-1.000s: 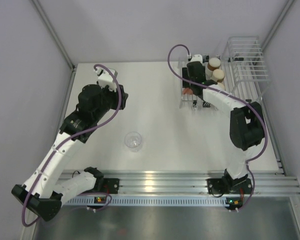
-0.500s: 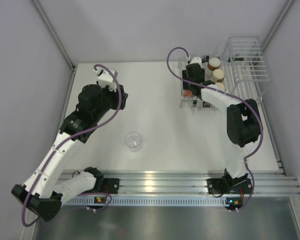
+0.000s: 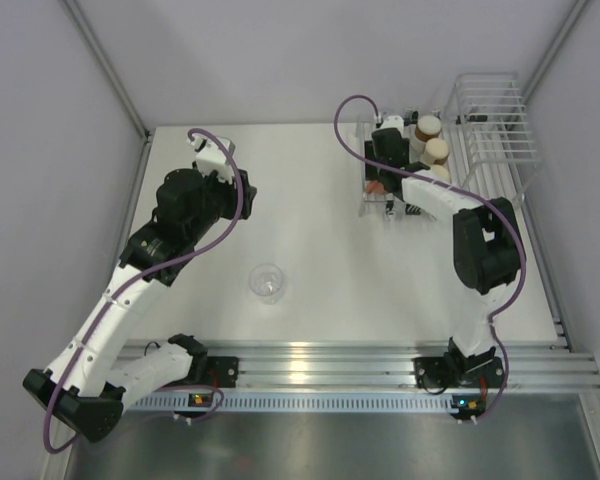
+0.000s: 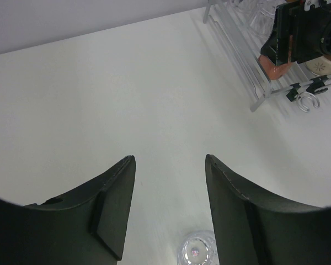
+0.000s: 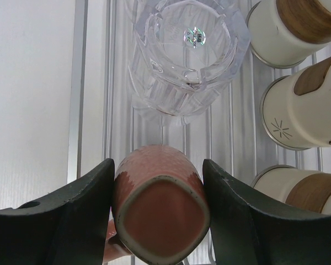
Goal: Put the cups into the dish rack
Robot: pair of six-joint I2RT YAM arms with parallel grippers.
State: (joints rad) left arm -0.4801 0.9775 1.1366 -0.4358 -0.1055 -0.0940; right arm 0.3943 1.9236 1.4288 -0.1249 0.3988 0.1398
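My right gripper (image 5: 158, 165) is shut on the salmon-orange cup (image 5: 160, 212), held base toward the camera over the low bars of the white dish rack (image 5: 94, 83). A clear cup (image 5: 185, 55) stands upside down on the bars just beyond it. Three brown cups (image 5: 303, 107) with cream bases stand inverted to the right. In the top view the salmon cup (image 3: 377, 186) shows under the right wrist. My left gripper (image 4: 170, 160) hangs open over the bare table. Another clear cup (image 4: 198, 251) stands on the table below it, also seen in the top view (image 3: 267, 281).
The rack's taller wire basket (image 3: 495, 120) stands at the back right, by the wall. The left side wall and its metal rail (image 3: 130, 120) run close to the left arm. A metal rail (image 3: 380, 360) crosses the near table edge.
The right arm's elbow has shifted slightly left, still gripping the salmon-orange cup over the rack. The left arm and the clear cup on the table have not moved.
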